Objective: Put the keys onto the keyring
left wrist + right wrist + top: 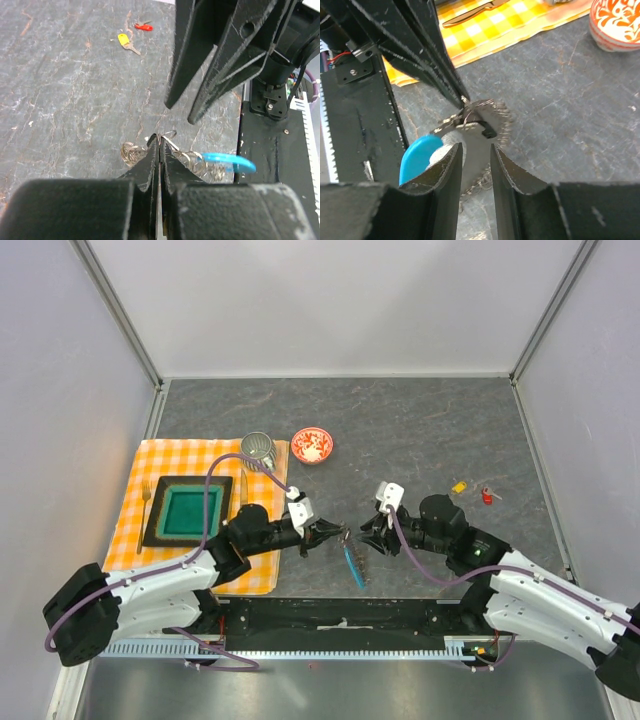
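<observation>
Keyring (496,111): held by a thin bite only.

- Risk one: the wire sits at the very fingertips of the holding arm. A push from the other arm could swivel it or pop it out of the pinch.
- Risk two: the fringe of loose metal pieces could snag an incoming finger and drag the whole ring off line.
- Risk three: a small black piece (488,132), probably the black key's head, sits against the ring. Cannot tell whether it is threaded on. If it is not, a nudge would drop it.

Position: the ring is held well above the table (400,420), between the two arms. It does not rest on the surface. Its blue tag (420,152) trails toward the near edge.

Left gripper (160,142): fingers pressed together, pinching the ring's wire at its rim.

Right gripper (475,146): jaws spread, nothing between them. The ring lies just beyond the tips, and the gap lines up roughly with the black piece.

Farther out, the yellow key (459,486) and the red key (487,496) lie near each other on the table, well apart from the ring, on the right arm's side. Both look yet to be fetched.
</observation>
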Motion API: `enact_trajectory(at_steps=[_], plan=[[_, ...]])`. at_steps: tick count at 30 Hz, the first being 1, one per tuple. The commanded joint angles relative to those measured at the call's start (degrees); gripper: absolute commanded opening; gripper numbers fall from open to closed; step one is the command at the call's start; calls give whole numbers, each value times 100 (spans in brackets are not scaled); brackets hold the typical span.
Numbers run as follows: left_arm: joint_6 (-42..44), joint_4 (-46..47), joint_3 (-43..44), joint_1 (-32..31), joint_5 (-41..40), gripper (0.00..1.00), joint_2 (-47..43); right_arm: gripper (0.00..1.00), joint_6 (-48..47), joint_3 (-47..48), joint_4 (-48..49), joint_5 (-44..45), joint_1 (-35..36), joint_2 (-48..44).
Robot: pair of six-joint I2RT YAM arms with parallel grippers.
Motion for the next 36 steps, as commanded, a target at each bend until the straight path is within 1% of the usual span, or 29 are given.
enact_trajectory(at_steps=[1,5,9,13,14,17,19,23,27,30,33,36], plan=[[-166,859,-12,-24,-161,2,14,36,615,-185,189,-293,114,-210],[-253,1193,-65,-16,-152,2,119,35,817,-308,522,-303,325,-114],[-403,1606,-188,-16,-205,2,225,34,905,-317,1067,-206,562,229],[-482,1826,-276,-16,-258,2,251,34,888,-273,963,320,590,125],[-508,1879,-328,-16,-310,2,243,34,844,-273,876,704,590,-59],[-596,2063,-425,-16,-363,2,234,36,652,-229,770,1190,590,-280],[-649,2142,-434,-16,-372,2,234,37,537,-159,752,1244,590,-237],[-719,2379,-495,-16,-311,2,269,40,326,-36,822,1200,590,149],[-772,2705,-619,-16,-284,2,260,40,246,-71,980,1577,581,159],[-772,2784,-672,-16,-258,2,242,40,229,-27,980,1526,493,63],[-711,2819,-707,-16,-179,2,243,41,229,-18,989,1280,344,-17],[-649,2846,-707,-16,-91,2,251,43,88,-18,1007,762,64,-69]])
